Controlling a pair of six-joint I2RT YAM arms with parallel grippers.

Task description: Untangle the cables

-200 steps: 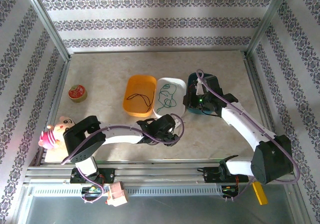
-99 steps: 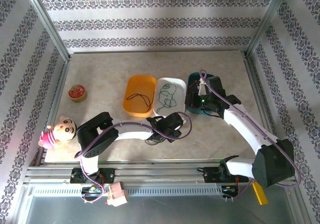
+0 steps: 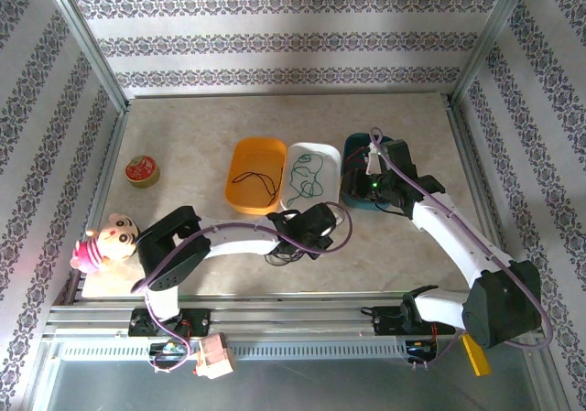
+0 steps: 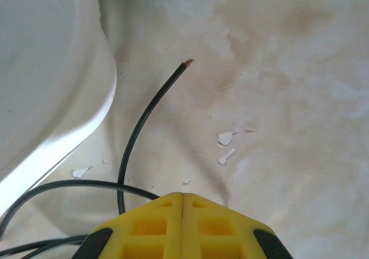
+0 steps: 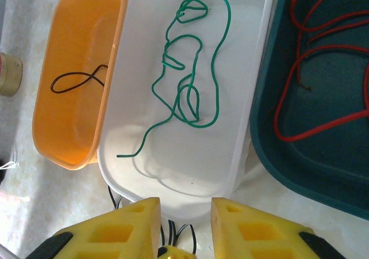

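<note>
Black cable (image 4: 144,120) lies looped on the table by the white tray (image 4: 52,97), one bare end pointing away. My left gripper (image 4: 183,196) is shut low over these loops (image 3: 282,252), and strands run under its fingers; whether one is pinched I cannot tell. My right gripper (image 5: 185,224) hangs open above the side of the teal tray next to the white tray (image 5: 248,68), nothing between its fingers. The green cable (image 5: 190,80) lies in the white tray. A short black cable (image 5: 78,81) lies in the orange tray (image 5: 118,51). Red cable (image 5: 323,68) lies in the teal tray (image 5: 334,155).
The three trays stand side by side mid-table (image 3: 302,178). A small red round tin (image 3: 142,170) sits at the left and a pink toy figure (image 3: 105,242) at the near left corner. Metal frame posts and patterned walls close in the table.
My left gripper has gone from open to shut while shifting a little right over the black loops. The right arm has drifted slightly right.
</note>
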